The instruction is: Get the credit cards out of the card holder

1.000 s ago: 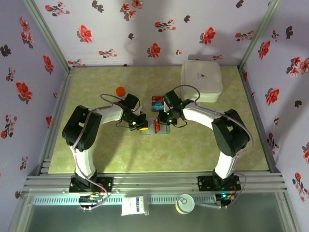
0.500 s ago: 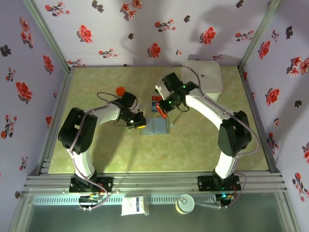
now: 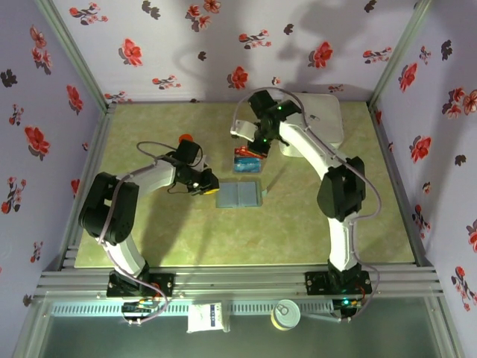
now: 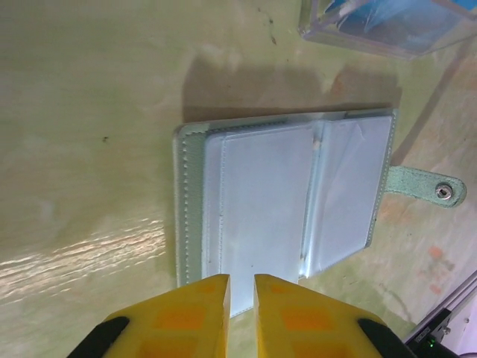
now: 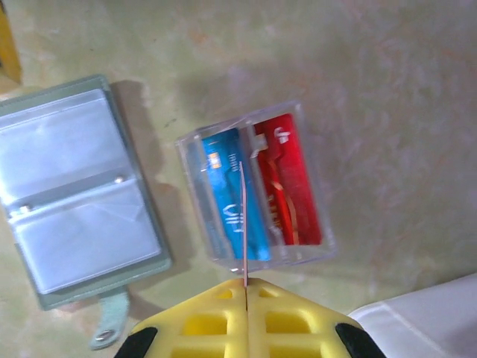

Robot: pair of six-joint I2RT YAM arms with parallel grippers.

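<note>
The card holder (image 3: 240,195) lies unfolded on the desk (image 3: 186,231), between the two arms, with its snap strap pointing to the side. Through its clear pockets I see only pale lining in both wrist views, so I judge that the pockets are empty now, although a card hidden behind a pocket cannot be excluded. Just beyond the holder stands a small clear plastic tray (image 5: 195,179), and in it lie a blue card (image 5: 223,201) and a red card (image 5: 291,186) side by side. The right gripper (image 5: 246,287) hovers over this tray with its jaws pressed together on a thin card (image 5: 242,224), which is seen edge-on as a fine line, so I cannot tell its colour for sure. The left gripper (image 4: 241,285) is at the left edge of the holder; its jaws stand a narrow slit apart and have nothing between them, and I cannot tell if they touch the holder. The white box (image 3: 328,119) at the far right corner plays no part. In my opinion the task is almost done: the cards are out of the holder, and what remains is to put the held card down, probably into the tray with the others.
</note>
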